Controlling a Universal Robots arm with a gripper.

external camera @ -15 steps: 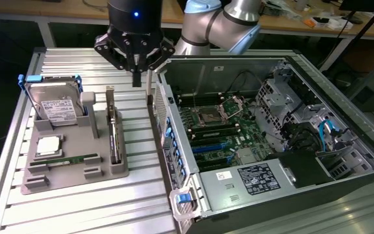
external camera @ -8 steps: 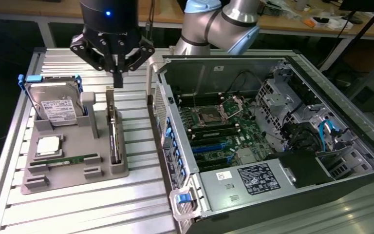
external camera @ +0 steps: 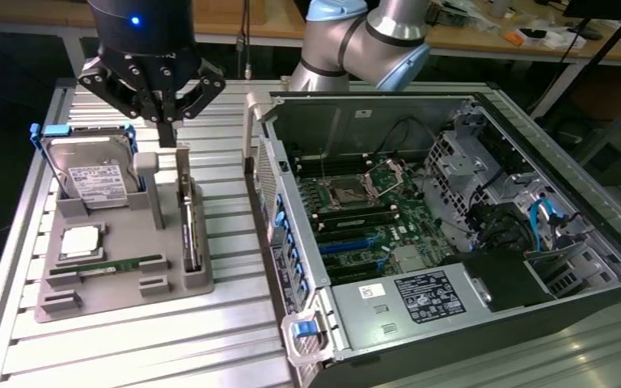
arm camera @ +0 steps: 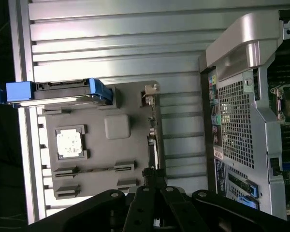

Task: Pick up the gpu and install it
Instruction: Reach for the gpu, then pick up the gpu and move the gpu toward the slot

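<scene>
The work stands at the approach to the pick-up, and the gpu (external camera: 190, 218) has not been lifted. It stands on edge in the slot along the side of the grey tray (external camera: 127, 287) nearest the open case (external camera: 343, 121). The tray sits on the slatted worktop (external camera: 127, 347). The gripper (external camera: 167, 133) hangs above the far end of the tray, just beside the top of the card and apart from it. Its jaws look pressed together with nothing between them. In the wrist view the gripper (arm camera: 152, 181) lines up with the thin edge of the gpu (arm camera: 153, 140), which runs straight away from it along the tray (arm camera: 101, 154). The hard drive (external camera: 95, 174) stands at the other side of the tray, well apart from the card. The board slots (external camera: 354, 242) inside the case look unfilled, so I judge installing is not begun. A grasp here calls for jaws spread enough to straddle the card's upper edge, kept square to it, and a straight lift clear of the slot walls.
</scene>
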